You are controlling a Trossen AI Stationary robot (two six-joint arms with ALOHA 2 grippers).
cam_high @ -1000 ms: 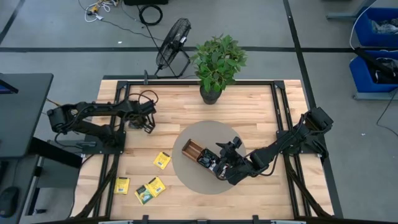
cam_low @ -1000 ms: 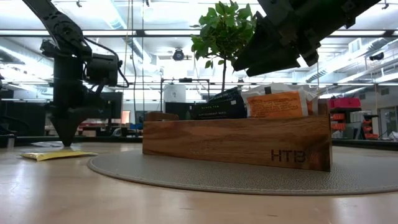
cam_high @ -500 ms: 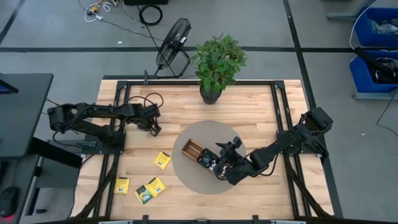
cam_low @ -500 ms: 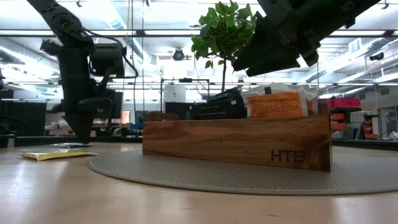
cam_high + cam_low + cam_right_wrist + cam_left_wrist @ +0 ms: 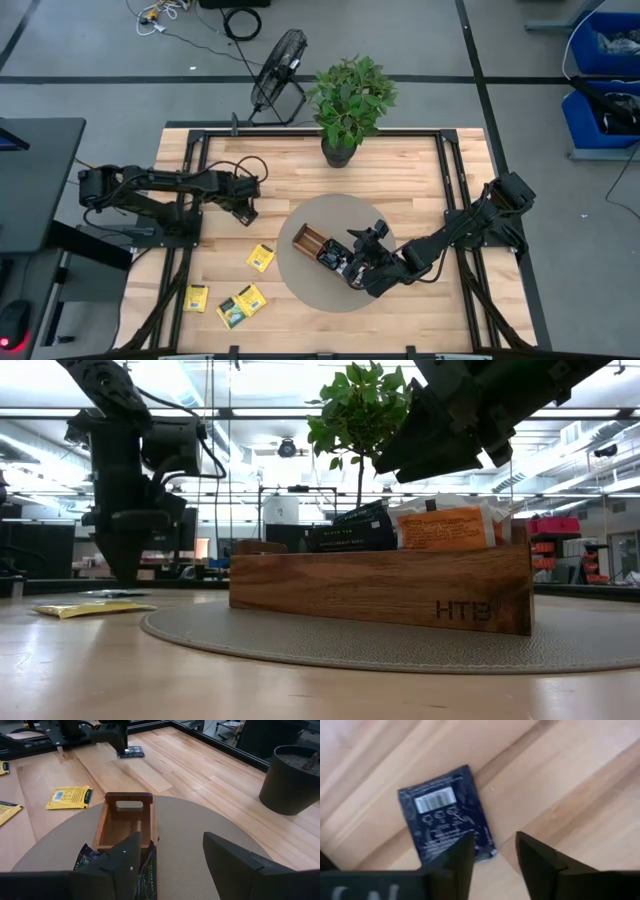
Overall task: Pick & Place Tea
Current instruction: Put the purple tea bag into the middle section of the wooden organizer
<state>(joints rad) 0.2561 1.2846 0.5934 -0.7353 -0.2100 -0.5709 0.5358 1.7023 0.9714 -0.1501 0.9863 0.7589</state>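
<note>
A dark navy tea sachet lies flat on the wooden table, left of the round mat. My left gripper stands open just above its near corner, pointing down, seen also in the high view. My right gripper hangs open above the wooden tray on the mat. The tray holds upright sachets, an orange-and-white one and dark ones; its far compartment is bare. Three yellow sachets lie flat on the table's near left.
The grey round mat lies under the tray at mid-table. A potted plant stands at the far edge, with a fan on the floor behind it. Bare wood stretches along the far and right parts of the table.
My left gripper has moved a little toward the table's right edge and the mat, and has gone from shut to open.
</note>
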